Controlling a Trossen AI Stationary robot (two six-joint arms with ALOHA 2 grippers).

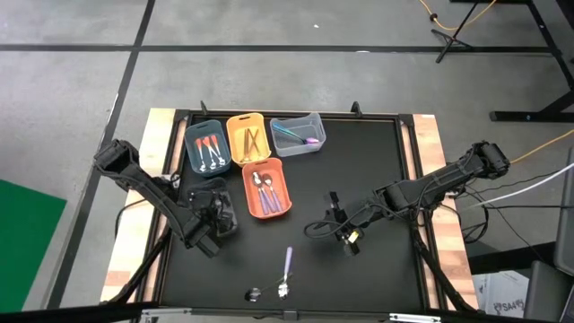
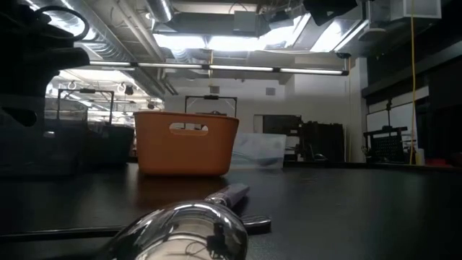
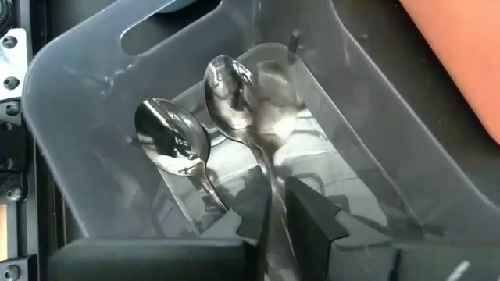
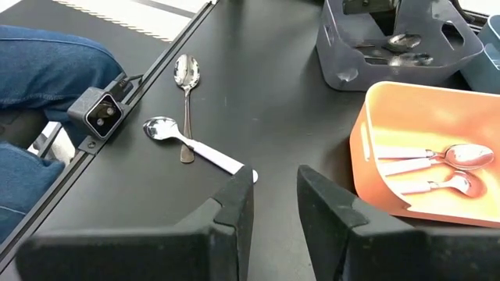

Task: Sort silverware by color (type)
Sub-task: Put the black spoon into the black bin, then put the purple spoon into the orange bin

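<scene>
Silver spoon [image 3: 234, 101]: bowl down in grey bin [image 3: 78, 117], handle rising between the left gripper [image 3: 273, 211] fingers. A second silver spoon [image 3: 172, 144] lies just beside it, bowls nearly touching.
- Left fingers sit close on either side of the handle; cannot tell if they clamp it or stand just slack. Grey bin is left of centre on the surface, near side of the bin row.

Loose pieces on the near middle of the surface [image 1: 377, 179]:
- White-handled spoon [image 4: 187, 144], lying flat.
- All-silver spoon [image 4: 186, 78] beside it near the front edge; in the right wrist view the two seem to cross or touch with the silver handle's end at the other's neck.

Handling, as judged:
- Light, stiff, polished metal. Likely slippery; a pinch on the rounded bowl would probably squirt out.
- Flat against the surface, so little edge to get under.
- Best hold: across the narrow handle, about mid-length, fingers square to it. The white handle looks thicker and less slick, so the easier take.
- Lifting one may drag the other where they meet.

Right gripper [image 4: 273, 183]: fingers apart, nothing between, hanging over the surface right of centre, well apart from the loose pair.

Orange bin [image 4: 375, 101] holds white-handled spoons. Far row: three more bins.
</scene>
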